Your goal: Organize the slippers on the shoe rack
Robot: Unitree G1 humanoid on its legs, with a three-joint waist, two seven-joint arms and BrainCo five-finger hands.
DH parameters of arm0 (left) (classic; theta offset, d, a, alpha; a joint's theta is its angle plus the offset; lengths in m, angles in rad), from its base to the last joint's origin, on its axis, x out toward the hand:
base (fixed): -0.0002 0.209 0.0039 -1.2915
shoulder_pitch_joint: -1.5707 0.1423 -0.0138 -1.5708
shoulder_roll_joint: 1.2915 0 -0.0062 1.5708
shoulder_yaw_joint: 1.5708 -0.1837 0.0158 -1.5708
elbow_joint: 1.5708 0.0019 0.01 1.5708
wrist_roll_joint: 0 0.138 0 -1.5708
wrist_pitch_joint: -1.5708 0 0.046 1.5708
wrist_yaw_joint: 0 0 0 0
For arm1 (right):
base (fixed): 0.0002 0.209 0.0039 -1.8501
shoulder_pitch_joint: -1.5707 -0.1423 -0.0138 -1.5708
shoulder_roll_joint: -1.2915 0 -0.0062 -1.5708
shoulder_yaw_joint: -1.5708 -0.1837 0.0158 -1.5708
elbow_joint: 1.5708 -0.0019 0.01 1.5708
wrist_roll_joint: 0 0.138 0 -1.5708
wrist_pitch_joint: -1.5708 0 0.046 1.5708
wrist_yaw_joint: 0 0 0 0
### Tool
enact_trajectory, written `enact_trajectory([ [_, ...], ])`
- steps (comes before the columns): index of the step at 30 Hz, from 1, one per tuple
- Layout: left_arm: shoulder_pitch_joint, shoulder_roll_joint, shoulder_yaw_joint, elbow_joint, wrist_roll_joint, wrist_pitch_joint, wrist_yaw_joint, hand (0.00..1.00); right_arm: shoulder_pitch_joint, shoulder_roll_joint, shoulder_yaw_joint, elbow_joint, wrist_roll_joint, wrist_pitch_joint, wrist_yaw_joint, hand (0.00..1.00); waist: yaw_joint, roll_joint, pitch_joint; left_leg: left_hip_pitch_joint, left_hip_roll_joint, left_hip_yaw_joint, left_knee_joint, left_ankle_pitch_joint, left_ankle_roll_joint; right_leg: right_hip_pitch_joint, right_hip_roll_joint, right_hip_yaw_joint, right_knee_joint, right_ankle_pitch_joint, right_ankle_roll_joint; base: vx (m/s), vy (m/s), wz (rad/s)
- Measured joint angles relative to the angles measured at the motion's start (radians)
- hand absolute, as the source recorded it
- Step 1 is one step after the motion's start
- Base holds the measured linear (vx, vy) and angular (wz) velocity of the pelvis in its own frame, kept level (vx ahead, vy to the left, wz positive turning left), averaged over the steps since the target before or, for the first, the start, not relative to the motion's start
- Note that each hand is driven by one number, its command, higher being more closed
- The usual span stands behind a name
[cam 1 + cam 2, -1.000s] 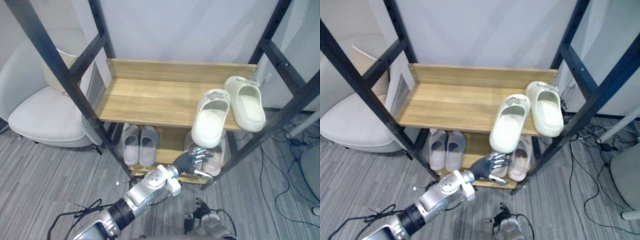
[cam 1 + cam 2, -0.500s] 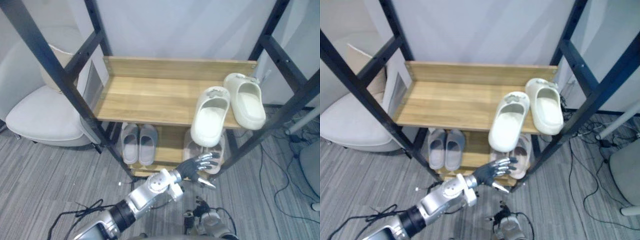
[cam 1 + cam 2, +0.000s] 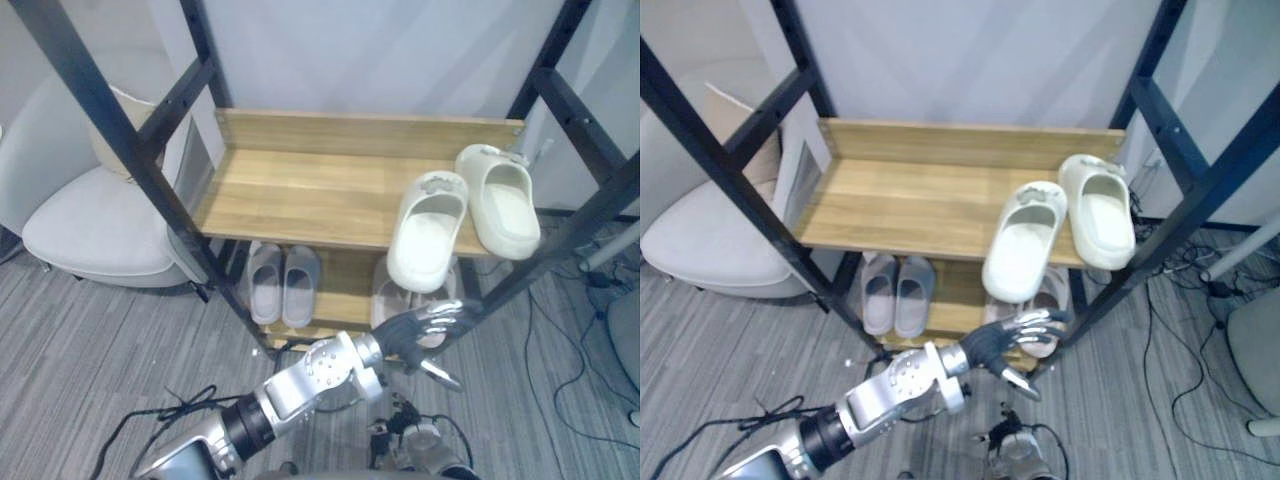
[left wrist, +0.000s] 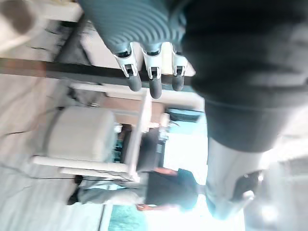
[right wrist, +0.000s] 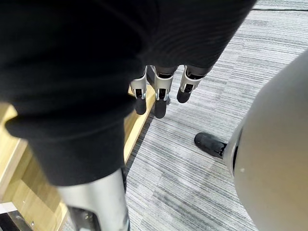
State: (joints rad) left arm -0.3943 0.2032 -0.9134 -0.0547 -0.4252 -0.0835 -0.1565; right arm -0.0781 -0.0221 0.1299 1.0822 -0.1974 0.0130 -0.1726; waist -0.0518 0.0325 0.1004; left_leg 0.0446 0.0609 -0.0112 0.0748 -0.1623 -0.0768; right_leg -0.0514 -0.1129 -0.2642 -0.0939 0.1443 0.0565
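Left hand (image 3: 403, 329) has shifted right, below the overhanging cream slipper (image 3: 428, 235).

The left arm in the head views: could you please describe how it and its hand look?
The left arm is silver-grey, built of rounded segments with a black band nearer the body. The left hand has a dark ribbed cover over its back and wrist, and silver fingers with dark tips.
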Motion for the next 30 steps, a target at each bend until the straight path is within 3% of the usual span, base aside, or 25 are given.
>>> enact_trajectory([
  [11,-0.025,-0.021,0.007,-0.013,0.002,0.000,0.023,0.00,0.006,-0.001,-0.001,0.005,0.000,-0.005,-0.002,0.00,0.011,-0.004,-0.013,-0.043,-0.019,0.002,0.049,-0.008,0.014,-0.020,-0.018,0.010,-0.002,0.016,0.005,-0.04,0.006,0.00],
  [30,-0.002,-0.018,0.093,0.137,0.041,0.001,0.045,0.00,0.009,-0.020,-0.009,0.002,0.000,-0.004,-0.002,0.00,0.003,0.002,-0.017,0.022,-0.016,0.026,-0.006,-0.011,0.016,0.002,-0.010,0.017,-0.004,0.010,0.012,0.02,0.005,-0.04],
])
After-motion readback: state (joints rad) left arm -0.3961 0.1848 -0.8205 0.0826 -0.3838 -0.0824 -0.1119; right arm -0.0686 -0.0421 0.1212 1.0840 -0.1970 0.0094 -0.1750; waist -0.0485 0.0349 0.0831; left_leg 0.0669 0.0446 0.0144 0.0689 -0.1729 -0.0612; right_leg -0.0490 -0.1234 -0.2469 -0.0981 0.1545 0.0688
